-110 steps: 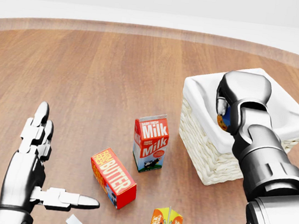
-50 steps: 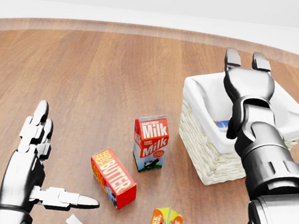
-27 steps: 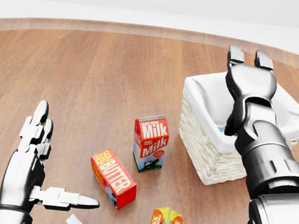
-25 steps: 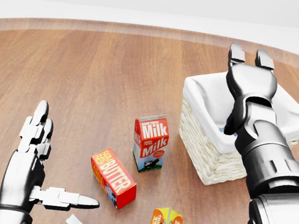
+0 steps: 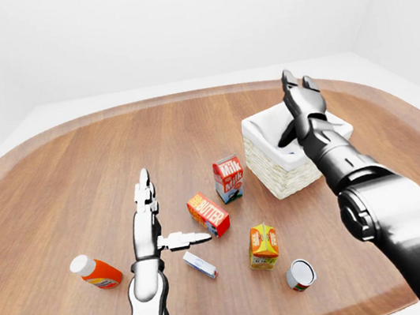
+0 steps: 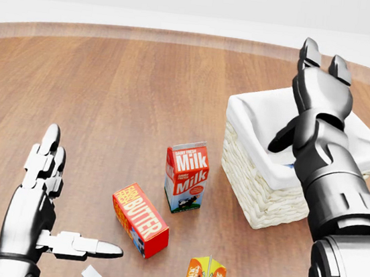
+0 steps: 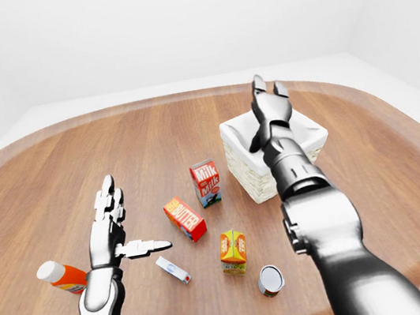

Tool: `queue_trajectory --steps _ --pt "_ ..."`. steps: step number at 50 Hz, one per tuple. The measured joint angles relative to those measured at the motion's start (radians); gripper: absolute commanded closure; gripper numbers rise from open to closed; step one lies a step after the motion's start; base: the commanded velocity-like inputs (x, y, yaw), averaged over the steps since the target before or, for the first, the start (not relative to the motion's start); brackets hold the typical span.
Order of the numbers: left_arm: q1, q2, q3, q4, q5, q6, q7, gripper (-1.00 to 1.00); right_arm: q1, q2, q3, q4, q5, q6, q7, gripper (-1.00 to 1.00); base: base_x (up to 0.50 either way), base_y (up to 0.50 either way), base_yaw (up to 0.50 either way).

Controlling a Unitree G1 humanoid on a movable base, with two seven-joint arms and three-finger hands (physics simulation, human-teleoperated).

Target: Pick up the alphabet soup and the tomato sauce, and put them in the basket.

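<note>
Head view: tight, angled down over robot's own arms, shows only middle of surface, far rim near top edge. Left-eye and right-eye views: same spot, pulled way back, most of oval surface plus white walls. All three face same way, share basket, milk carton, butter box. Eye pair nearly identical, just shifted sideways; near-edge can shows only there.
</note>
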Motion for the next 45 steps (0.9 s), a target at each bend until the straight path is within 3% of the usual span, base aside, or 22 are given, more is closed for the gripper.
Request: queue_trajectory --steps 14,28,45 --pt "-0.001 0.0 0.001 0.006 0.0 0.0 0.001 -1.0 -0.015 0.002 -0.033 -0.007 0.159 -0.065 -0.005 -1.0 0.0 0.0 0.0" --pt "-0.004 0.0 0.001 0.015 0.0 0.0 0.003 -1.0 -0.027 0.012 -0.081 -0.014 0.367 -0.171 0.046 -1.0 0.0 0.0 0.0" --pt "-0.001 0.0 0.0 0.012 0.001 0.0 0.003 -1.0 -0.034 0.017 -0.116 -0.022 0.587 -0.171 0.117 -1.0 0.0 0.0 0.0"
